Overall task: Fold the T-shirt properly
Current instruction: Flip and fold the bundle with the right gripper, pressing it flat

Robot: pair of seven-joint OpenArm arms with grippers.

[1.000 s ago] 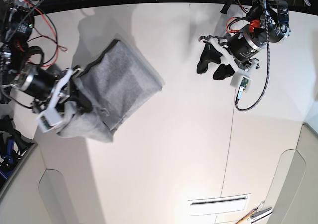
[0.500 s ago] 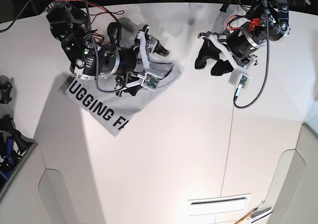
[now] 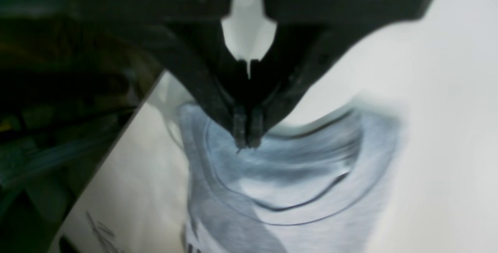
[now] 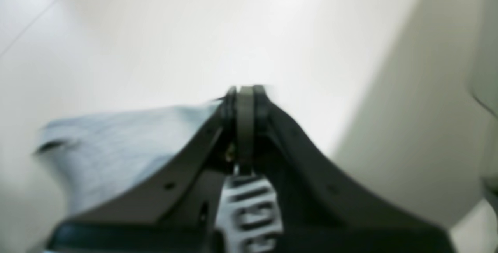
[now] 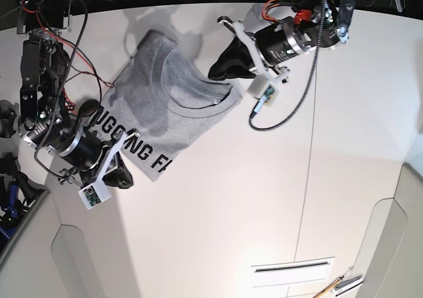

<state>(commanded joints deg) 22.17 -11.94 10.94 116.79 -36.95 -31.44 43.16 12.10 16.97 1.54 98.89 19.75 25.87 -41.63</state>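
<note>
Shirt point(image 5: 162, 110) lies on the white desk point(image 5: 264, 199) toward its far left part, lettered side up, with the ribbed neck point(image 5: 198, 100) toward the far right and the black lettering point(image 5: 135, 146) running along the near left portion. You can see wrinkles across the chest and around the collar. Your left end effector point(image 5: 221, 67) sits at the neck end, and in the left wrist view point(image 3: 245, 138) its jaws are pressed together just over the collar; whether they pinch any cloth, you cannot tell. Your right end effector point(image 5: 119, 176) is at the near left edge by the lettering. In the right wrist view point(image 4: 245, 101) its jaws are pressed together with grey fabric point(image 4: 128, 144) meeting them on one side; the blur hides whether cloth is caught. Red and black wires point(image 5: 66, 53) hang at the far left.
</note>
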